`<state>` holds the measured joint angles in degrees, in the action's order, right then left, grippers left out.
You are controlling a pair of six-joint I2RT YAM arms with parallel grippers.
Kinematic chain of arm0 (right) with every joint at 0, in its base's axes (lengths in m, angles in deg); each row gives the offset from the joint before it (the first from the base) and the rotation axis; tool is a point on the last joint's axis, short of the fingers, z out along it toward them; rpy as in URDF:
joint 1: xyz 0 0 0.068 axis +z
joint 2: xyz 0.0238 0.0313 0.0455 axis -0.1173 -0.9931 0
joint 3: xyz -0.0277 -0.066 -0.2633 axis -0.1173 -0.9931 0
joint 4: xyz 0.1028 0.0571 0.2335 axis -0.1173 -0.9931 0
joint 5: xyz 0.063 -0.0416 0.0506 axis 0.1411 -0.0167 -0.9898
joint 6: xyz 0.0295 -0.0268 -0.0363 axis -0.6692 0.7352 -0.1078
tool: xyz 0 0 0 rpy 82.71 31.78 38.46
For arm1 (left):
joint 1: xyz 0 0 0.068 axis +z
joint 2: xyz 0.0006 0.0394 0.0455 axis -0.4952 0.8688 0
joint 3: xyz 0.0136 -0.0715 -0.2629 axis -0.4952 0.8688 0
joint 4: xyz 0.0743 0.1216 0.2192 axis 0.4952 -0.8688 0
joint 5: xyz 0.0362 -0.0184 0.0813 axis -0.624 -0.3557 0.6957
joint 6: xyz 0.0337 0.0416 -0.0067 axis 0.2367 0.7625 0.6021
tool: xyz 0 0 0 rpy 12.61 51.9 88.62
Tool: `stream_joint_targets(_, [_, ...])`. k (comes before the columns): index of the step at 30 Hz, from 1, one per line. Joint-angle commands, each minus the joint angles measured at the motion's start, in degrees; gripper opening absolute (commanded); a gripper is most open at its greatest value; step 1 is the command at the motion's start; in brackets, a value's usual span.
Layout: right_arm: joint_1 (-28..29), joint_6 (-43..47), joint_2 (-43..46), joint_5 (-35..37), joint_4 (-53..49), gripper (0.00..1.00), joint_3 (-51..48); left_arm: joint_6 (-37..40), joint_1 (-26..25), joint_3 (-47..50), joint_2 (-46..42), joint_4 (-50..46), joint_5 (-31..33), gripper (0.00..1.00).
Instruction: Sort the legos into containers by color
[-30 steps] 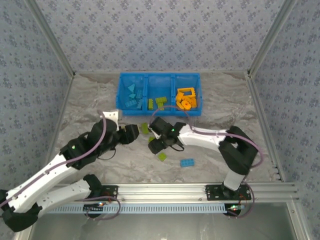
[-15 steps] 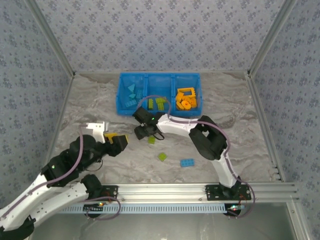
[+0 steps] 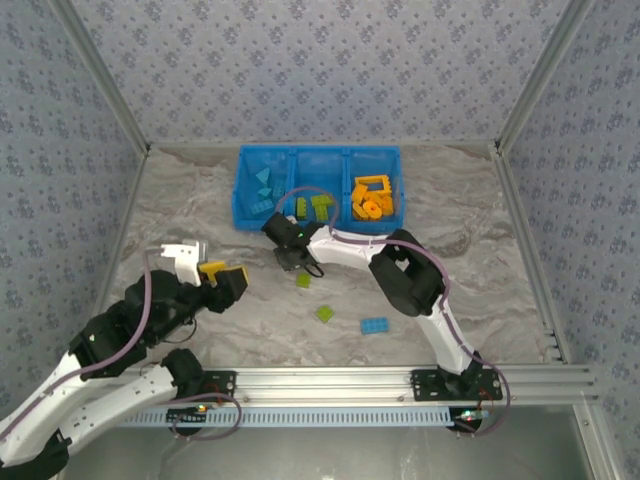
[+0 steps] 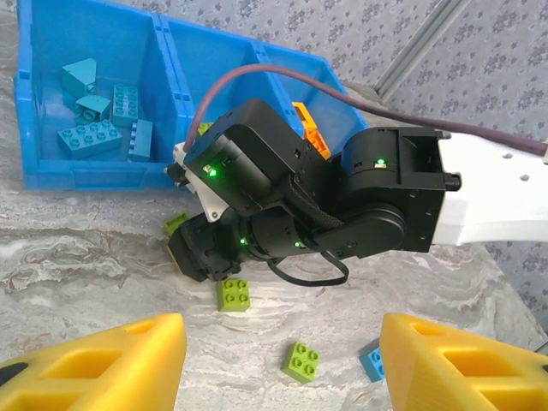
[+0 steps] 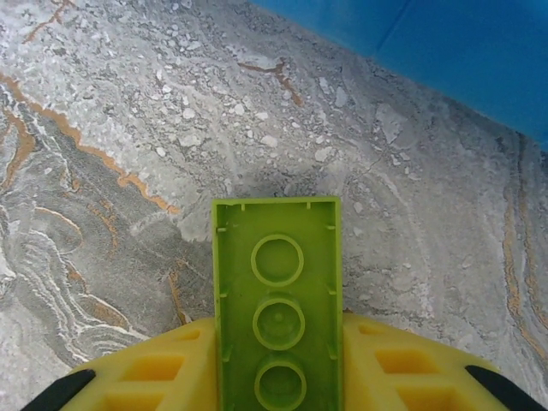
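The right pincer (image 5: 276, 342) is clamped on a lime brick (image 5: 276, 282). Its yellow fingers (image 5: 154, 368) press the brick's long sides, and the brick's hollow underside faces the wrist camera. It hangs just over the desk (image 5: 128, 128), with the blue wall of the bin (image 5: 479, 51) close ahead. From above, this pincer (image 3: 285, 256) sits just in front of the bin (image 3: 320, 149), below the divider between the left and middle compartments.

A second ago it was lower on the desk, near the middle, and the lime brick lay loose beside it. The arm has since swung in and folded at the elbow.

The left pincer (image 3: 225, 280) stands wide with nothing between its fingers (image 4: 103, 360). A second ago it reached almost to the right one. It has now drawn back toward the left side of the desk, well apart from it.

Three loose pieces have not moved: a green brick (image 3: 303, 280) just below the right pincer, another green brick (image 3: 325, 313) nearer the arm bases, and a blue brick (image 3: 375, 325) to its right.

The bin's contents look unchanged. Teal pieces (image 3: 263, 190) are in the left compartment, green pieces (image 3: 315, 207) in the middle, and orange pieces (image 3: 372, 197) in the right.
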<state>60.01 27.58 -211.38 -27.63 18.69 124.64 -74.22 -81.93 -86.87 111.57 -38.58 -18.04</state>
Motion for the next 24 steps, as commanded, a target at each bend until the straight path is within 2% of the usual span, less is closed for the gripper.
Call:
stream_joint_targets(1, [0.64, -0.79, 4.40, 2.45, -0.57, 0.34, -3.16, 1.60, -0.31, -2.68, 1.51, 1.75, -0.54, 0.61])
stream_joint_targets(7, [-1.65, -2.68, 17.91, 2.35, -1.64, 0.34, -10.32, 2.82, -0.51, -5.77, 9.40, 5.43, -3.62, 0.60])
stream_joint_targets(11, [-6.50, -1.98, 19.67, -0.92, -2.97, 0.34, -7.77, 4.69, -0.66, -8.24, 14.72, 8.52, -3.41, 0.60])
stream_joint_targets(15, [-11.92, -1.24, 14.35, -4.78, -4.56, 0.34, 0.34, 5.82, -0.76, -10.10, 19.24, 10.77, -3.30, 0.60])
stream_joint_targets(20, [-17.23, -0.27, 3.08, -11.44, -8.26, 0.35, 15.74, 5.80, -0.80, -10.72, 20.92, 12.57, -3.35, 0.60])
stream_joint_targets(24, [-19.09, 0.08, -6.09, -11.43, -14.38, 0.35, 29.07, 5.21, -0.75, -10.39, 20.96, 12.38, -3.81, 0.60])
